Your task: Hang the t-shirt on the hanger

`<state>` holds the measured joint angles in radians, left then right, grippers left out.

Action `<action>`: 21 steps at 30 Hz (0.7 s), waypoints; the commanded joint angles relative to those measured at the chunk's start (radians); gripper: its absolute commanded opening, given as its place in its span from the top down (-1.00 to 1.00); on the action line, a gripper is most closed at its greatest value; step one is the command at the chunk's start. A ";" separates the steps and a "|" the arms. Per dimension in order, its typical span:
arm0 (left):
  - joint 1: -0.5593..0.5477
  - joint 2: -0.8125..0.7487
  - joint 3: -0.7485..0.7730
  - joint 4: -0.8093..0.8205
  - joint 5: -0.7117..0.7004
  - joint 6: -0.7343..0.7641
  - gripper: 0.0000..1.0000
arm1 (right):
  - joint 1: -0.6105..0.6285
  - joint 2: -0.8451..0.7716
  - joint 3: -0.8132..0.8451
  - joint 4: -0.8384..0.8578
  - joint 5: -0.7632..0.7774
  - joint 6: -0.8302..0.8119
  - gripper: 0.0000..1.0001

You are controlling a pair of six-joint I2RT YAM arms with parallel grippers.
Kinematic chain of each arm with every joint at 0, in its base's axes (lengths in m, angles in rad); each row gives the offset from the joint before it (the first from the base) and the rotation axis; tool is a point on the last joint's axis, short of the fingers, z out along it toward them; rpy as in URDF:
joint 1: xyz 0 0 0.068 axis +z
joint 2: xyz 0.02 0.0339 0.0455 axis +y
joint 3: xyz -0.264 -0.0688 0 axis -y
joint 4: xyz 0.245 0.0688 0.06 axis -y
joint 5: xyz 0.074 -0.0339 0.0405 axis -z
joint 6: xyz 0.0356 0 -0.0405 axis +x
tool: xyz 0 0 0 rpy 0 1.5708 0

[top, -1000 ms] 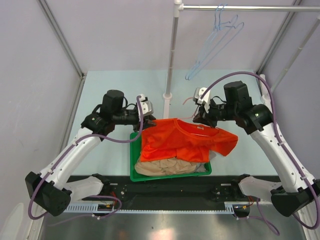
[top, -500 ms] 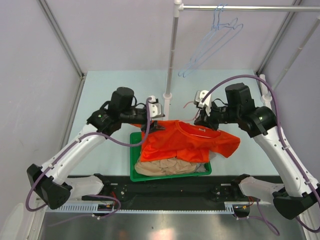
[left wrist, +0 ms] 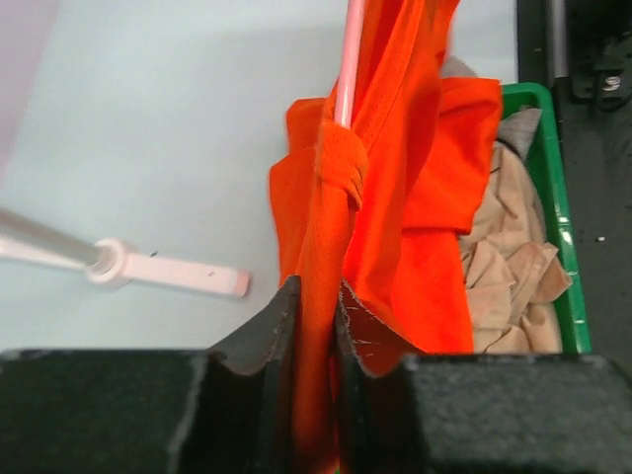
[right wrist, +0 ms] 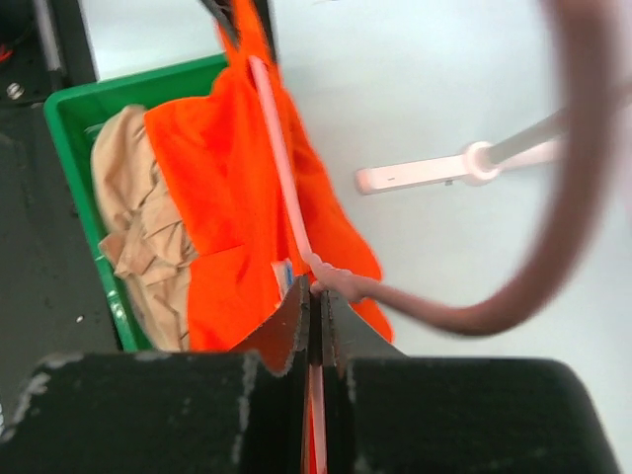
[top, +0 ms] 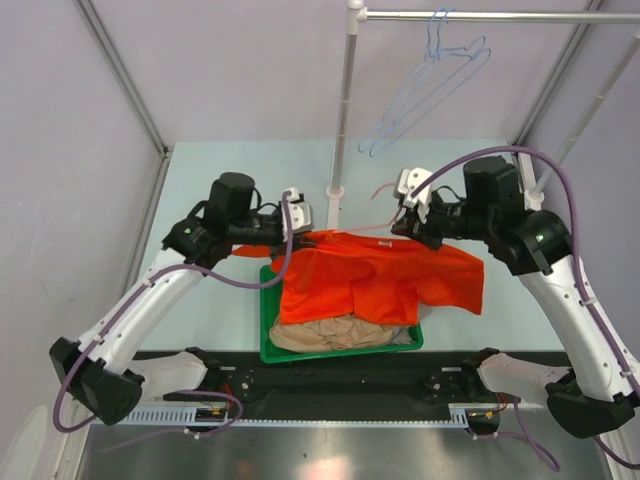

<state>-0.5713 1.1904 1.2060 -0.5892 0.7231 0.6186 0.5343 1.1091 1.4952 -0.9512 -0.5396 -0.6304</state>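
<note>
left gripper [left wrist: 314, 296]: my jaws pinch the t-shirt [left wrist: 415, 197] | right gripper [right wrist: 314, 306]: my jaws squeeze the hanger [right wrist: 281, 168] | most of hanger hidden under t-shirt

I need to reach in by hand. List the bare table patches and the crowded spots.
Free: table behind the left gripper, between wall and rack pole; also right of the green bin, beneath the right arm. Crowded: the centre, t-shirt and hanger held over the bin.

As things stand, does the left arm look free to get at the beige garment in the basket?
Probably not: the left gripper is pinching the t-shirt, which drapes over most of the beige garment.
</note>
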 commanded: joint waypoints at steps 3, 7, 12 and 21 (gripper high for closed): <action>0.050 -0.081 0.044 -0.025 0.018 -0.014 0.02 | -0.086 0.021 0.180 -0.011 0.003 -0.012 1.00; 0.050 -0.107 0.096 0.060 0.027 -0.092 -0.76 | -0.100 0.023 0.284 -0.140 0.062 -0.034 1.00; 0.051 -0.107 0.135 0.112 0.041 -0.137 -0.99 | -0.120 -0.037 0.321 -0.314 0.228 -0.055 1.00; 0.021 -0.081 0.096 0.177 0.078 -0.135 -0.99 | -0.122 -0.158 0.221 -0.342 0.225 0.057 1.00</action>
<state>-0.5255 1.0988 1.3025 -0.4736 0.7647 0.4942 0.4164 0.9718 1.7359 -1.2839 -0.3099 -0.6376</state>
